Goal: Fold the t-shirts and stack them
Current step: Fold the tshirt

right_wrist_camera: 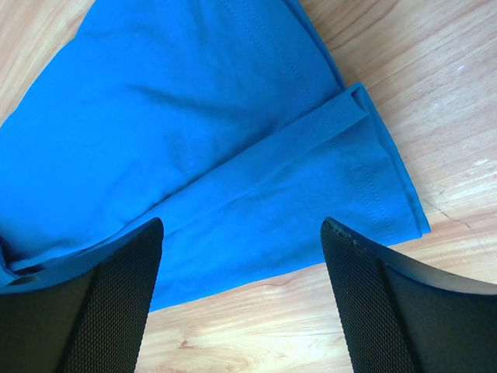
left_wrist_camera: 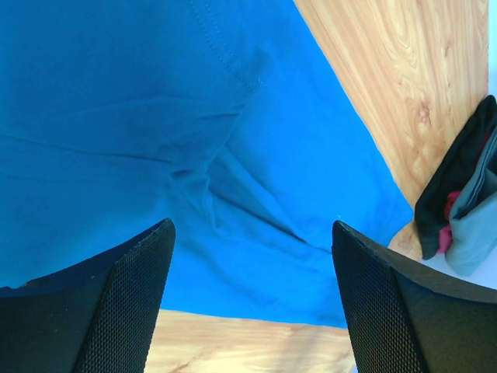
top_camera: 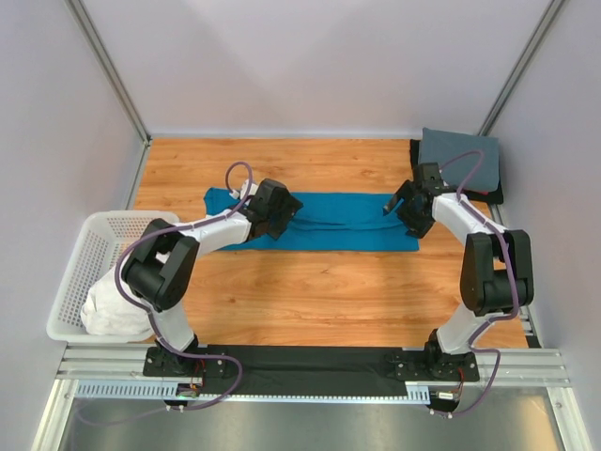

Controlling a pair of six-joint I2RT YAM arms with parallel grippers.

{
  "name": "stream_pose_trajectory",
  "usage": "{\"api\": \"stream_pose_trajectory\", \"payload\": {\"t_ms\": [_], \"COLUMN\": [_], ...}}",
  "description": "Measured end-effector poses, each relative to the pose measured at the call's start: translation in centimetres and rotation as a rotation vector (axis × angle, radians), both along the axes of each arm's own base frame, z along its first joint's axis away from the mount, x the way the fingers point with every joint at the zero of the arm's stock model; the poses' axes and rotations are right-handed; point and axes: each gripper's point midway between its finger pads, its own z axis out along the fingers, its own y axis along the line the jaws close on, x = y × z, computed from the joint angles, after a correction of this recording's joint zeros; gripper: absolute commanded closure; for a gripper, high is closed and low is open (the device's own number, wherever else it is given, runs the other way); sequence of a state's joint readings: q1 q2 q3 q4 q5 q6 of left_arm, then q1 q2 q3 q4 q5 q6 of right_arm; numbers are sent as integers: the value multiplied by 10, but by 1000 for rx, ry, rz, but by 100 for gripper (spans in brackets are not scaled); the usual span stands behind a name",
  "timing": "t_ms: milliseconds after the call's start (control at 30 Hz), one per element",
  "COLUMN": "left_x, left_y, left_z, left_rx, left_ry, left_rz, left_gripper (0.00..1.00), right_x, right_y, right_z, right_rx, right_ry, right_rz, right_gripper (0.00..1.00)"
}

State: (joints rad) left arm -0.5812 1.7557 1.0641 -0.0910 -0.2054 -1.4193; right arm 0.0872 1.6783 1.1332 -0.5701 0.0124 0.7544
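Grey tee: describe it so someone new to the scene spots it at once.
Start at the wooden table and go to its far right corner. The grey tee lies there folded, on top of a dark garment. It is the only slate-grey piece: the teal tee is spread at mid-table and the white one sits in the basket.

The t-shirt (top_camera: pixel 347 230) is matt teal cloth, the table (top_camera: pixel 329 291) smooth wood, the basket (top_camera: pixel 77 268) white plastic mesh.
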Motion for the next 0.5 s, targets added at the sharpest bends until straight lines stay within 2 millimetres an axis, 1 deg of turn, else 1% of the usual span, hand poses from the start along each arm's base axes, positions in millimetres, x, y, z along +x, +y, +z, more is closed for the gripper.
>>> {"api": "stream_pose_trajectory", "payload": {"t_ms": [267, 500], "left_x": [13, 29], "left_y": [-14, -28], "left_z": [-15, -13], "left_rx": [-27, -50], "left_ry": [31, 24], "left_rz": [4, 0], "left_gripper": [12, 13], "right_x": [2, 5], "right_y": [2, 1], "right_z": [-1, -5], "right_rx": [32, 39], "right_ry": [-1, 9], "right_rz": [0, -3], "right_gripper": [17, 16]}}
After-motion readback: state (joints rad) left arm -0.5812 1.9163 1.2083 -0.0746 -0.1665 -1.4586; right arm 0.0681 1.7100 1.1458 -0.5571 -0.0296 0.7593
